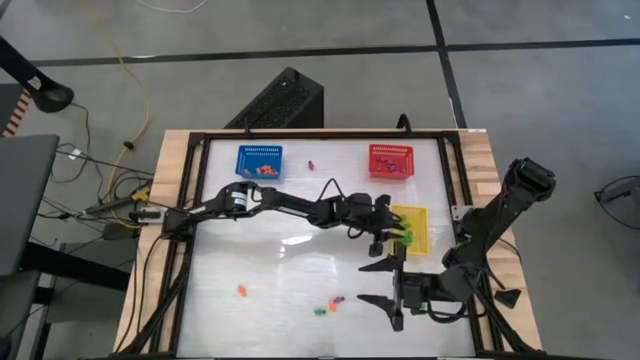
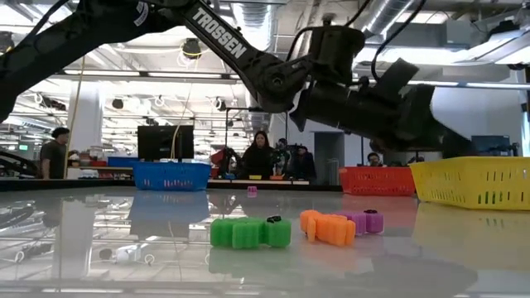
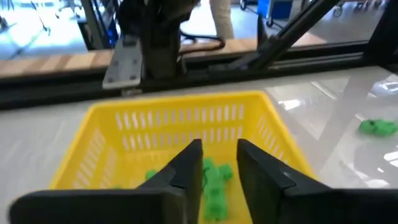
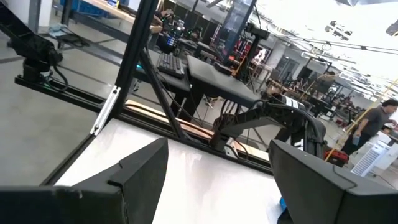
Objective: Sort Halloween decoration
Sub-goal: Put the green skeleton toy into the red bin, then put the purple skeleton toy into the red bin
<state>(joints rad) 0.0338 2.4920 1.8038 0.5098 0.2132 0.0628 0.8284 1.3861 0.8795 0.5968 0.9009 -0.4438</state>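
The left gripper hangs over the yellow basket near the table's right edge, fingers narrowly parted; a green trinket lies directly between and below them. The right gripper waits wide open.

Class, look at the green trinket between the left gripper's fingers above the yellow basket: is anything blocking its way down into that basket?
Nothing visible does. The left gripper hangs over the open yellow basket with the green trinket between its fingers; only other green pieces lie in the basket below.
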